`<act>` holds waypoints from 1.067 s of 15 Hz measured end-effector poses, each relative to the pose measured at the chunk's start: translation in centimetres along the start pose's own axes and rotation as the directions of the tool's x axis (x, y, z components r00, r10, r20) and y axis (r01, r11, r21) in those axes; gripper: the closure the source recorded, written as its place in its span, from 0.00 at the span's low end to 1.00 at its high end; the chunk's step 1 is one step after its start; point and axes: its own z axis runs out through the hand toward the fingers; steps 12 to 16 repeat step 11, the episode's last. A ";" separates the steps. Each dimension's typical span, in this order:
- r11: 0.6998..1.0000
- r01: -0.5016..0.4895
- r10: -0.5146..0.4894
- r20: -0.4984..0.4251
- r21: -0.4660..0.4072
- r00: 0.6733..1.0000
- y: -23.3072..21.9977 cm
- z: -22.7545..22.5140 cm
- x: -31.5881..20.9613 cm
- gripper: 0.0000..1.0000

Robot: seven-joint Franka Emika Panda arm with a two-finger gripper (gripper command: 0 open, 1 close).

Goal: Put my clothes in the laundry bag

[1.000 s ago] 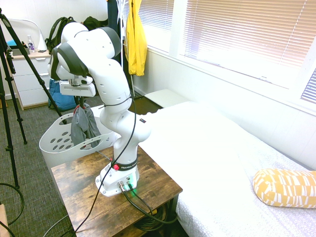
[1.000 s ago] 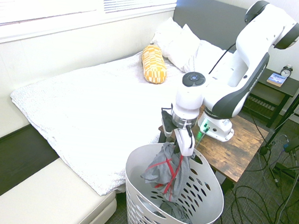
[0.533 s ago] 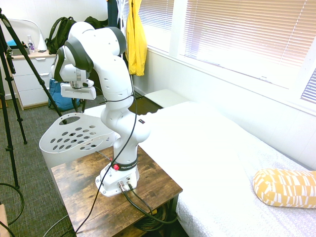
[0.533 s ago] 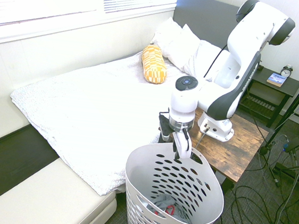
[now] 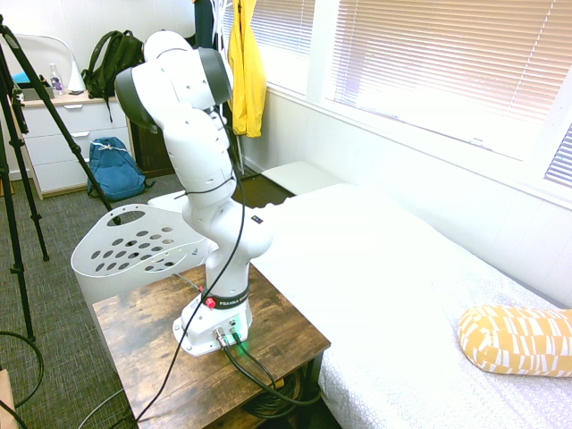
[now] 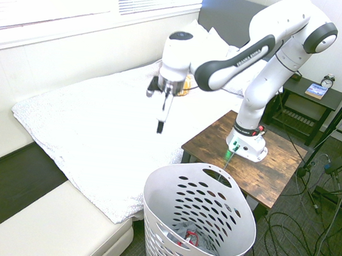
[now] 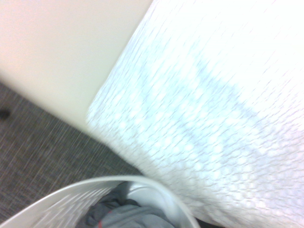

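Clothes in hamper, arm raised over bed

You see the grey clothes (image 6: 191,240) only partly, low in the laundry bag (image 6: 235,214) at lower centre. The gripper (image 6: 161,110), upper centre above the white bed (image 6: 98,126), holds nothing; its finger gap you cannot tell. Wrist view is blurred

One laundry hamper (image 6: 198,219) holds one grey garment (image 6: 191,239). One yellow patterned bolster (image 5: 514,340) and two white pillows (image 6: 213,50) lie on one bed (image 6: 104,127). One yellow jacket (image 5: 245,71) hangs, and one blue backpack (image 5: 114,170) and one black backpack (image 5: 112,58) are in view.
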 end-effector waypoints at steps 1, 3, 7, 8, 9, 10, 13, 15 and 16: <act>0.998 -0.068 0.067 -0.036 -0.011 0.997 1.1 -0.1 4.8 0.00; 0.979 -0.199 0.194 -0.088 -0.050 0.977 4.1 1.7 14.1 0.00; 0.886 -0.449 0.442 -0.084 -0.118 0.893 14.5 7.0 29.3 0.00; 0.866 -0.485 0.481 -0.065 -0.121 0.874 17.4 7.5 32.0 0.00; 0.856 -0.505 0.505 -0.030 -0.110 0.863 20.1 7.6 34.1 0.00; 0.860 -0.502 0.504 0.009 -0.091 0.863 22.0 7.5 35.3 0.00; 0.870 -0.486 0.490 0.034 -0.089 0.871 23.5 7.5 36.0 0.00; 0.870 -0.486 0.490 0.034 -0.089 0.871 23.5 7.5 36.0 0.00; 0.870 -0.486 0.490 0.034 -0.089 0.871 23.5 7.5 36.0 0.00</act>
